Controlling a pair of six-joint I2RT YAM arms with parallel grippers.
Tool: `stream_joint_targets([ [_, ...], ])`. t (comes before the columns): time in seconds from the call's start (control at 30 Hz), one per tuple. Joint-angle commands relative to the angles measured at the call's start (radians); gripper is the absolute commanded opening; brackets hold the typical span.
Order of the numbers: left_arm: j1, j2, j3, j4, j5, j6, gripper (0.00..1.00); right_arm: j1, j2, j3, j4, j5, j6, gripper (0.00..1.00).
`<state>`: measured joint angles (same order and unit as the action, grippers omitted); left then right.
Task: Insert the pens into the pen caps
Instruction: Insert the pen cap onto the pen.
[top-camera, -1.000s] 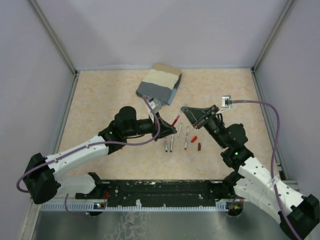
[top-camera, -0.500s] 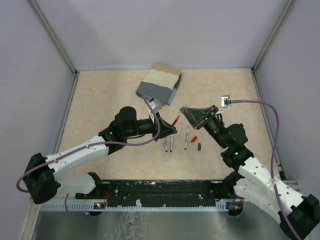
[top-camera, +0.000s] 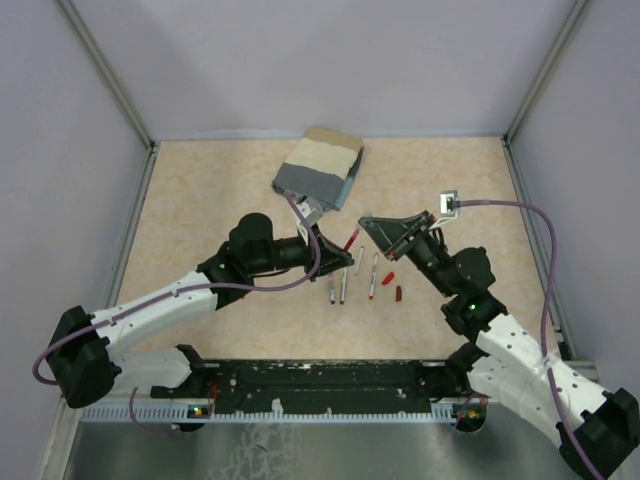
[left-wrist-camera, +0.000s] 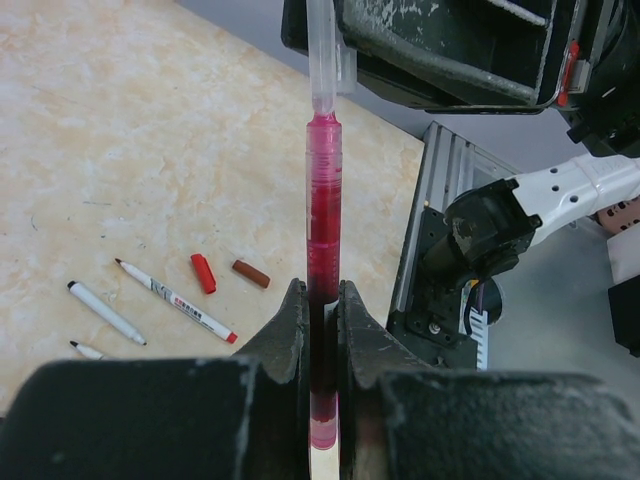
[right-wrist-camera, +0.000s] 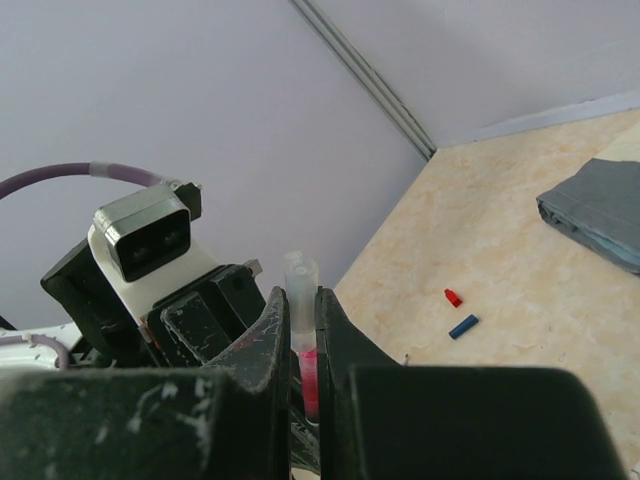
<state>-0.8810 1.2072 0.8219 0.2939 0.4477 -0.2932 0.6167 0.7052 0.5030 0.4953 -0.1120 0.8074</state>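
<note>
My left gripper (left-wrist-camera: 322, 300) is shut on a pen (left-wrist-camera: 322, 220) with a translucent red barrel, held above the table. A clear pen cap (left-wrist-camera: 322, 60) sits over the pen's far end. My right gripper (right-wrist-camera: 302, 305) is shut on that clear cap (right-wrist-camera: 301, 290), and the red pen (right-wrist-camera: 308, 375) shows below it between the fingers. In the top view the two grippers meet at the red pen (top-camera: 351, 240). Other pens (top-camera: 342, 287) lie on the table beneath, with a red cap (left-wrist-camera: 203, 273) and a brown-red cap (left-wrist-camera: 251, 273) beside them.
A folded grey-beige cloth (top-camera: 320, 167) lies at the back of the table. A small red cap (right-wrist-camera: 453, 297) and a blue cap (right-wrist-camera: 463, 326) lie on the bare top in the right wrist view. Metal frame rails edge the table (top-camera: 200, 200).
</note>
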Motion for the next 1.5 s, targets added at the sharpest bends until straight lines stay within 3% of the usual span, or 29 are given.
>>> stream_joint_targets([
  [0.0,-0.006,-0.001,0.007,0.052,-0.012,-0.012,0.0,-0.009,0.008,-0.006,0.063,-0.029,-0.01,0.0],
  [0.47,-0.006,0.012,0.028,0.082,-0.041,-0.039,0.0,-0.009,0.053,-0.027,0.088,-0.103,-0.035,0.0],
  [0.77,-0.007,0.009,0.056,0.138,-0.104,-0.062,0.0,0.025,0.073,-0.033,0.01,-0.192,-0.065,0.0],
  [1.13,-0.008,-0.015,0.145,0.135,-0.179,-0.024,0.0,0.327,0.067,-0.138,-0.065,0.071,-0.067,0.0],
  [1.47,-0.007,-0.018,0.138,0.122,-0.146,-0.03,0.0,0.338,0.039,-0.021,-0.198,0.156,-0.172,0.0],
])
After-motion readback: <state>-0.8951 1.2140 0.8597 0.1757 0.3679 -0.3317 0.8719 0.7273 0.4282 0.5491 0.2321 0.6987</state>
